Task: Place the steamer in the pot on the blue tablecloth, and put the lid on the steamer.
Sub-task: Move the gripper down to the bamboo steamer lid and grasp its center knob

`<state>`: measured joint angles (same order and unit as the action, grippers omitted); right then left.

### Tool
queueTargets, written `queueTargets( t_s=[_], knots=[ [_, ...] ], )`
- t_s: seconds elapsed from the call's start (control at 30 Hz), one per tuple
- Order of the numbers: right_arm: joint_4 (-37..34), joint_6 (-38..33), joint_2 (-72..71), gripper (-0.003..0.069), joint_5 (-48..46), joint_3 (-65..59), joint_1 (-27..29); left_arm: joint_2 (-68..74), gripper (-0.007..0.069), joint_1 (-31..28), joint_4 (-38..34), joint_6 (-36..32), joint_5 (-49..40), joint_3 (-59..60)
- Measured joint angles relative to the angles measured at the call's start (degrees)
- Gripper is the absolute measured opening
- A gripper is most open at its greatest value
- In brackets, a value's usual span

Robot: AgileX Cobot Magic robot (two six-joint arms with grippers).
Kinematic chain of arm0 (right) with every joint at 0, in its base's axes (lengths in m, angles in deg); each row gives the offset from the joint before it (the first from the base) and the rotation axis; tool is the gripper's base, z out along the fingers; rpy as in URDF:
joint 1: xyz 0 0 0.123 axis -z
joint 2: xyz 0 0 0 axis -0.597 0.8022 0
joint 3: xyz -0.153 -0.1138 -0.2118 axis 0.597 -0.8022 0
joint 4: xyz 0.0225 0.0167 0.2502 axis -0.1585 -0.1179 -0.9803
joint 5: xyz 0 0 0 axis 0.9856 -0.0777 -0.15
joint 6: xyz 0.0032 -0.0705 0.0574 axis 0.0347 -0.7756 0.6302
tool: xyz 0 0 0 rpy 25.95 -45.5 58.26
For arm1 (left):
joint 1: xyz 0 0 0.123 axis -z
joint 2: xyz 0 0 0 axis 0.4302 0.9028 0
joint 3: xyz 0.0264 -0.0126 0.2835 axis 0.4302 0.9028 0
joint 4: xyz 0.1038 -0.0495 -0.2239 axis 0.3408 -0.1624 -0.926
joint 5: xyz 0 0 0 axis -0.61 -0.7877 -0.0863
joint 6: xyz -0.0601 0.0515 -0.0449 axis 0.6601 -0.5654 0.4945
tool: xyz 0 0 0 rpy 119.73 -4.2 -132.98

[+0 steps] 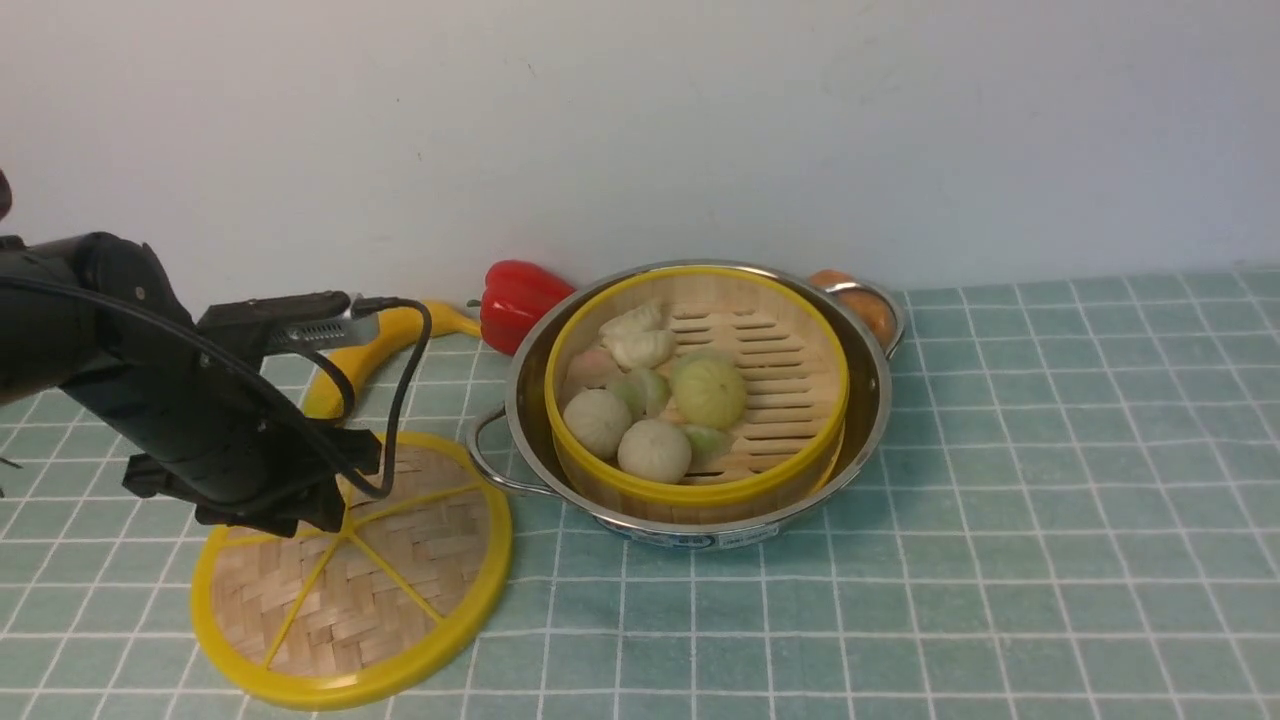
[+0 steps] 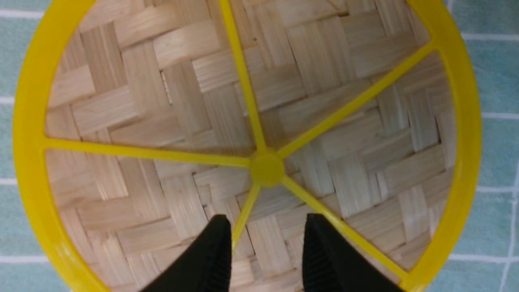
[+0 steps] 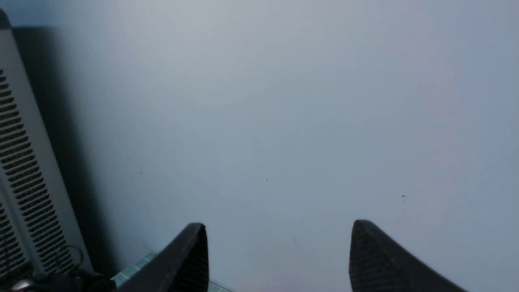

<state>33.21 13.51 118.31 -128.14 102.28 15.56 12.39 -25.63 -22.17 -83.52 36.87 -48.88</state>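
- The left arm [image 1: 170,400] reaches in from the left edge and dips over the far left part of the lid [image 1: 380,590].
- The left gripper [image 2: 265,243] points straight down at the lid, near its yellow hub [image 2: 266,169]. Its two black fingertips [image 2: 219,247] are parted by a moderate gap. One thin spoke runs into that gap, and nothing is clamped. Whether the tips touch the weave cannot be told.
- The lid lies flat on the blue tablecloth [image 1: 1000,500] at the near left, with its spoked face up. Being round, it has no long axis. It sits just beside the pot's near-left handle [image 1: 485,450].
- A yellow banana [image 1: 380,340] curves along the far side of the cloth, partly behind the arm.
- A red pepper [image 1: 520,300] lies by the wall, just behind the pot's far left rim.
- The pot [image 1: 868,400] stands upright in the middle of the cloth. The line through its two loop handles runs from near left to far right.
- The steamer [image 1: 690,490] sits upright inside the pot, open side up, ringed by the steel wall. Its buns [image 1: 655,450] are grouped in its left half, and the slats are bare on the right.
- An orange round thing [image 1: 875,318] shows behind the far-right handle.
- The right gripper [image 3: 279,251] is out of the front view. Its jaws are spread wide and empty, facing a plain wall [image 3: 284,121].
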Motion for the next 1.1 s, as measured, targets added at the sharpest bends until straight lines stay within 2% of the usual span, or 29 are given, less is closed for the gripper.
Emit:
queueTargets(
  t_s=[0.33, 0.93, 1.07, 1.1],
  knots=[
    [0.44, -0.58, -12.64, 0.0461, -0.5, -18.34, 0.0, 0.7, 0.0244, 0.0, -2.21, -0.79, 4.28, -0.06],
    [-2.26, -0.63, -13.45, 0.0461, -0.5, -19.8, 0.0, 5.6, 0.0233, 0.0, -2.42, -1.15, 6.81, -0.06],
    [-2.42, -0.63, -13.45, 0.0461, -0.5, -19.8, 0.0, 5.6, 0.0129, 0.05, -1.83, -1.15, 6.38, -0.2],
    [-2.42, -0.63, -13.45, 0.0461, -0.5, -19.84, 0.0, 5.6, 0.0124, 0.04, -1.75, -1.15, 6.29, -0.24]
  ],
)
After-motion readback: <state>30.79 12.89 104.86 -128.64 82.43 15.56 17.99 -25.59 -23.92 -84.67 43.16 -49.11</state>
